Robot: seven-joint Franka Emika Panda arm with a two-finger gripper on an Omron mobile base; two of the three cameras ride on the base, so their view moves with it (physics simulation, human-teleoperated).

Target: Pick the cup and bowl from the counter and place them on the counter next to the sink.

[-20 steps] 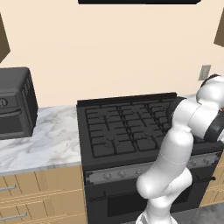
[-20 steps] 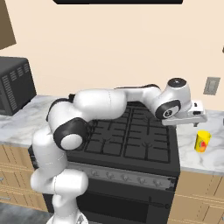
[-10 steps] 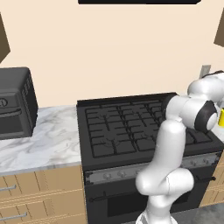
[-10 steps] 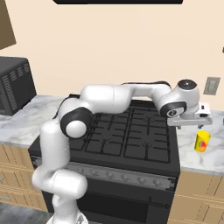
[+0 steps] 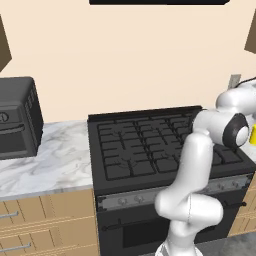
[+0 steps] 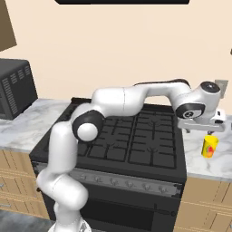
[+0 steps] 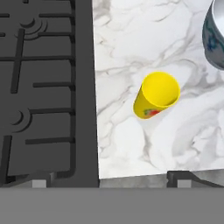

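Over the last second I swung the arm rightward across the stove (image 6: 136, 136), from above the burners toward the marble table (image 7: 144, 39) on its right side. The claw (image 6: 209, 132) now hung above the cup (image 6: 209, 146), jaws spread wide and empty. In the hand view the yellow cup (image 7: 156, 95) stood upright on the table, just beside the stove edge. The bowl (image 7: 215, 37) sat well apart from it, at the frame's corner. My read: approach nearly done; next came centring over the cup and descending. Nothing lifted yet.
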